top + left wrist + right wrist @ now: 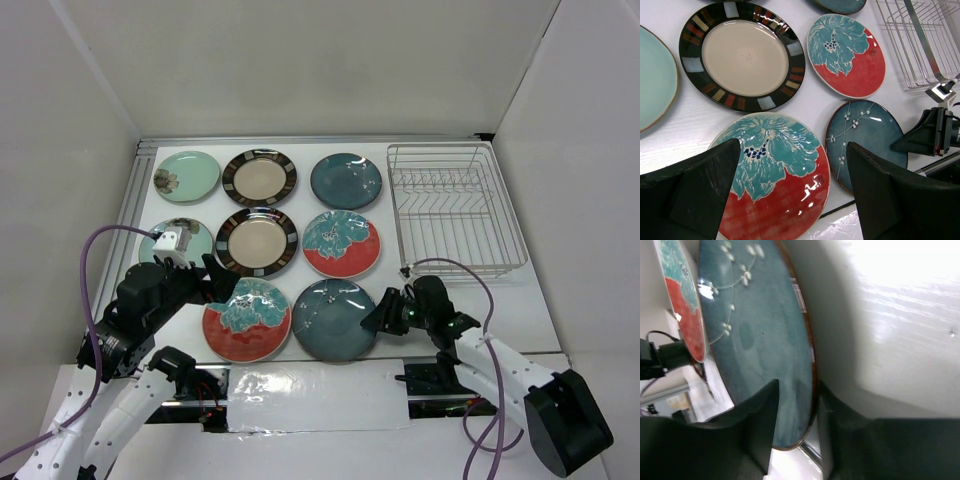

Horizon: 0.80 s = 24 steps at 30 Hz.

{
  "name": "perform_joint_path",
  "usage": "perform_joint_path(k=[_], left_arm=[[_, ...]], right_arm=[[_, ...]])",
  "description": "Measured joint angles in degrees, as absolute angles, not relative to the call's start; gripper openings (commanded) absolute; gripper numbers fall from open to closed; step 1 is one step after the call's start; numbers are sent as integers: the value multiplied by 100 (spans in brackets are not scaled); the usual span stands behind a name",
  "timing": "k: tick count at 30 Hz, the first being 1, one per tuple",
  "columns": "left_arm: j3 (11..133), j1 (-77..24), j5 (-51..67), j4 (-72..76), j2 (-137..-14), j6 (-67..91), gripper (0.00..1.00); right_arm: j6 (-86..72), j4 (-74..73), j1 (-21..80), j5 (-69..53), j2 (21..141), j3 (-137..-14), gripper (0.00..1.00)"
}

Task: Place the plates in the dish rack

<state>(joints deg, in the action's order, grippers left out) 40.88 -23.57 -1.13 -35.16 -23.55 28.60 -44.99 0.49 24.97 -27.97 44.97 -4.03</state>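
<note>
left arm [110, 420]: white links, black joints | right arm [500, 365]: same white and black | left cable [86, 280], right cable [490, 300]: purple, looped | left claw [792, 150], right claw [797, 390]: matte black, wedge-shaped fingers [705, 185]

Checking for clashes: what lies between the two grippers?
Top view: the near red-and-teal plate by the left gripper, then the near dark teal plate at the right gripper.
</note>
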Motion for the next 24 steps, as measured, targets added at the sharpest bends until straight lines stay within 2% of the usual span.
perform_joint_path(k=[1, 2, 5, 10, 14, 19, 24], left_arm=[[4088, -2357, -113, -3514, -2355, 2860, 100], [4088, -2357, -113, -3516, -2355, 2860, 100], [4088, -2357, -113, -3514, -2355, 2860, 100], [4088, -2357, -113, -3514, -2355, 2860, 100], [4088, -2357, -113, -3514, -2362, 2860, 100], [4088, -2357, -113, -3514, -2366, 2860, 100], [4088, -2357, -115, -3516, -2366, 2860, 100]], right_arm=[[-4451, 60, 2499, -2786, 4598, -401, 30], [-4434, 73, 2497, -2801, 4670, -399, 19], [-4512, 137, 2484, -2875, 4783, -403, 0], [-4375, -303, 2502, -2895, 4333, -593, 0], [-4007, -1647, 2526, -2578, 3820, -1175, 0], [-3389, -3481, 2526, -1920, 3809, -2703, 0], [-2860, -4338, 2526, -1603, 4480, -4882, 0]])
